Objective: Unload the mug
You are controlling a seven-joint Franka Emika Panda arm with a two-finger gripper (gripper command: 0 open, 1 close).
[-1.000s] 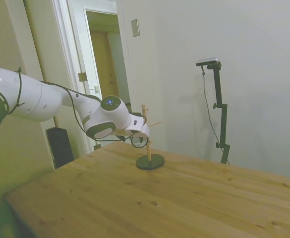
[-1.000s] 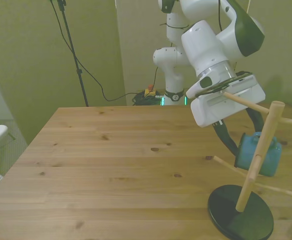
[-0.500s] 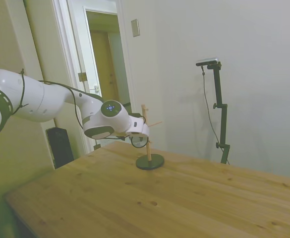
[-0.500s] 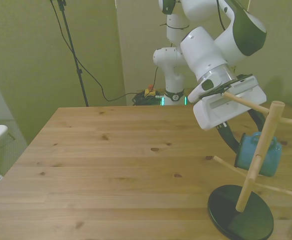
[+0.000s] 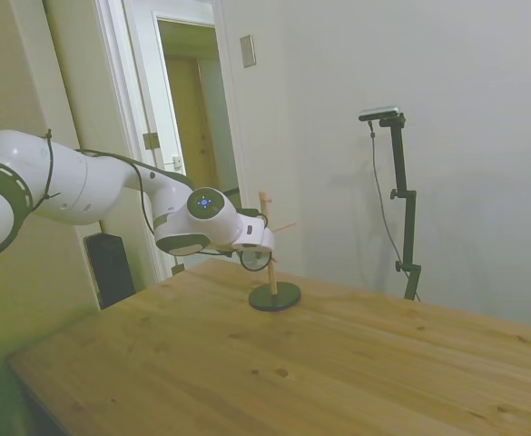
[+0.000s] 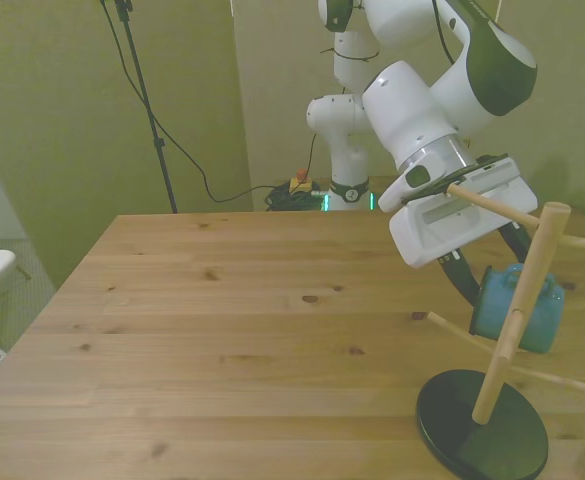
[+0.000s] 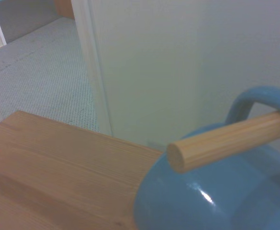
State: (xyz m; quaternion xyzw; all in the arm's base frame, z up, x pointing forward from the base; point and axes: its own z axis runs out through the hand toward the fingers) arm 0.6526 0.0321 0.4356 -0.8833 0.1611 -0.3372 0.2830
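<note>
Mug point(image 6: 517, 308): hung by its handle on a peg of the stand point(image 6: 484, 435). Gripper point(image 6: 487, 270): fingers straddling mug; open, not clamped.

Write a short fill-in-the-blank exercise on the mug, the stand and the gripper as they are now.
1. The mug is colored ____.
2. The mug hangs by its handle on a wooden ____ of the stand.
3. The stand has a round, dark ____.
4. The gripper is right next to the ____.

Missing words: blue; peg; base; mug
</note>
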